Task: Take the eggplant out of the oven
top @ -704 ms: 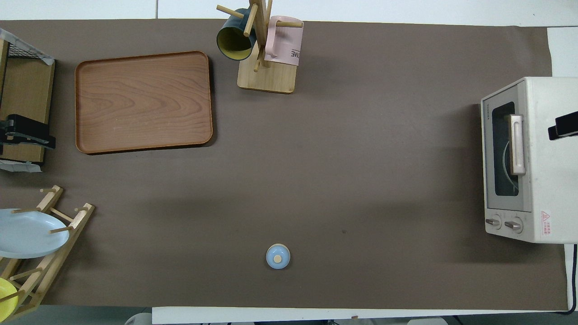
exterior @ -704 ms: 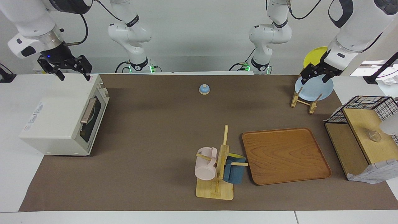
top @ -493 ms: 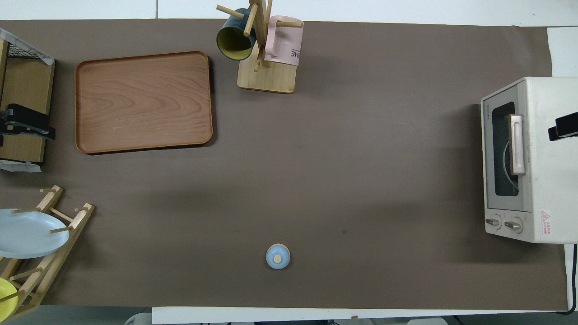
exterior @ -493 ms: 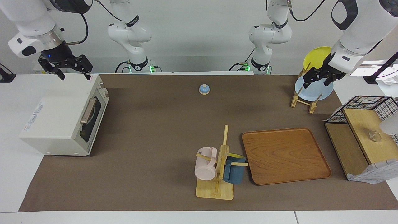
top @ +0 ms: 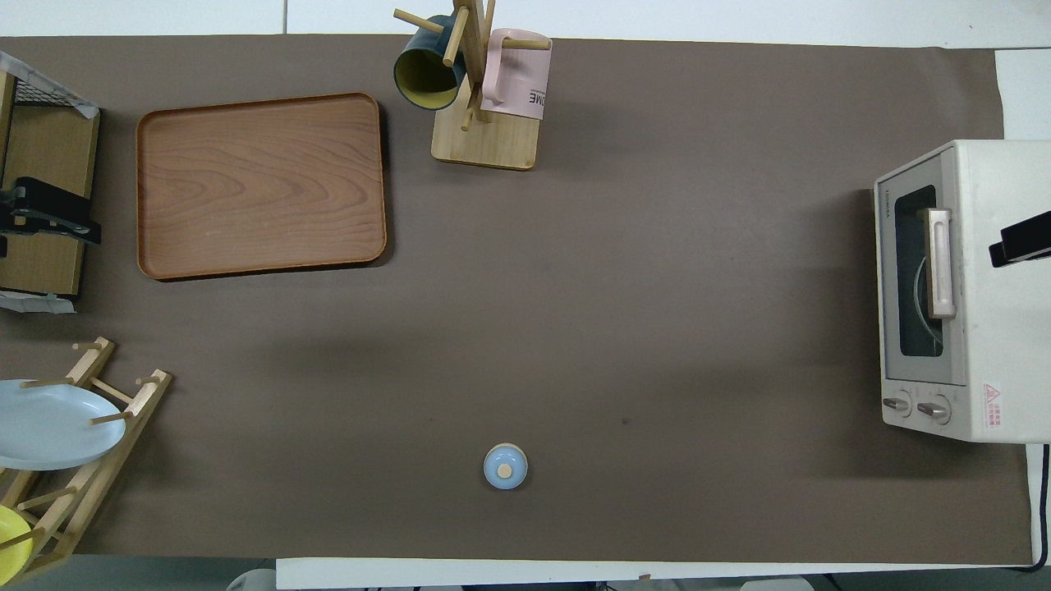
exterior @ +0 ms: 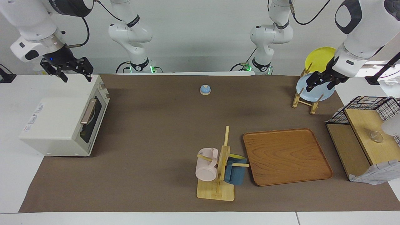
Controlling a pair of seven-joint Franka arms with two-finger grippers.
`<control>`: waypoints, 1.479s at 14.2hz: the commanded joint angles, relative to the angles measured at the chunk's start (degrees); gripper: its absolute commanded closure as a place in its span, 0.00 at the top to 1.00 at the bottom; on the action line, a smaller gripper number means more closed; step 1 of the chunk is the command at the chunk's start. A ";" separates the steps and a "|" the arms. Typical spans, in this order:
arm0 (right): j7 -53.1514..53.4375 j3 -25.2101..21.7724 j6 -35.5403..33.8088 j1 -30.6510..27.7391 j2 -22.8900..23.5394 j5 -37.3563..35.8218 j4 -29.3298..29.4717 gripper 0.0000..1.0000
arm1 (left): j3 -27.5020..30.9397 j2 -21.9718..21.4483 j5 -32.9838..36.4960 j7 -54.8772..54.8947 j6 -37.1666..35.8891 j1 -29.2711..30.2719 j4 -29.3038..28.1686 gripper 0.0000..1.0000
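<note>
Looking at the oven (exterior: pixel 64 120) at the facing view's left edge, we see its door shut, so the eggplant stays hidden, presumably inside. Our right gripper (exterior: pixel 66 69) hovers open and empty over the oven's top, upper left. Our left gripper (exterior: pixel 325 80), upper right, hangs empty over the plate rack (exterior: pixel 305 99), fingers apart, waiting. The pink mug (top: pixel 517 75) reads "ME".

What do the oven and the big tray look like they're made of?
The oven: cream-painted metal by its look, matte, with a dark glossy glass door and a tan bar handle. The tray: reddish-brown wood or wood-look laminate, with visible grain and a smooth satin sheen.
</note>
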 commanded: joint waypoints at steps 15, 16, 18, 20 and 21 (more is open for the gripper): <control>4.22 0.62 18.13 0.83 6.87 -10.33 -15.23 0.00 | -0.56 -0.39 -0.08 -0.54 -0.38 0.85 -0.38 1.00; 4.57 2.46 19.36 0.83 8.18 -10.07 -15.23 0.00 | -0.56 -0.39 -0.08 -0.54 -0.38 0.85 -0.38 1.00; 7.97 5.28 22.52 0.83 10.98 -9.54 -15.23 0.00 | -0.56 -0.39 -0.08 -0.54 -0.38 0.85 -0.38 1.00; 8.87 7.57 25.86 0.74 13.88 -9.54 -15.32 0.00 | -0.56 -0.39 -0.08 -0.54 -0.38 0.85 -0.38 1.00; 8.88 8.10 27.27 0.74 15.38 -9.45 -15.32 0.00 | -0.56 -0.39 -0.08 -0.54 -0.38 0.85 -0.38 1.00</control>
